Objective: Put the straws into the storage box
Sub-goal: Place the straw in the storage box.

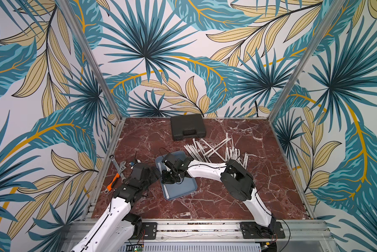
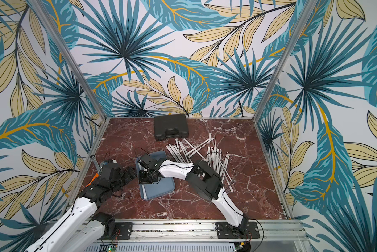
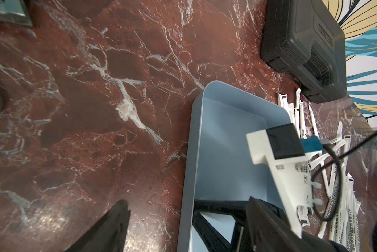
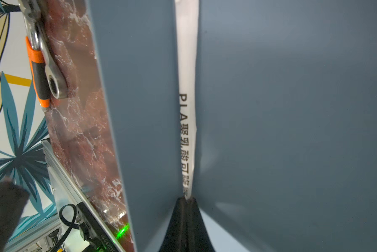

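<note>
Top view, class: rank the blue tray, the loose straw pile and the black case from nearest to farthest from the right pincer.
1. Blue tray: the right pincer is inside it.
2. Loose straw pile: on the table, just behind the tray.
3. Black case: by the back wall.

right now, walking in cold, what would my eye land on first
The loud palm-leaf wallpaper on the walls around the red marble table hits first. Next, a messy heap of white straws lies on the table beside the blue-grey tray, near a black case. Inside the tray, the right gripper pinches a single straw.
</note>
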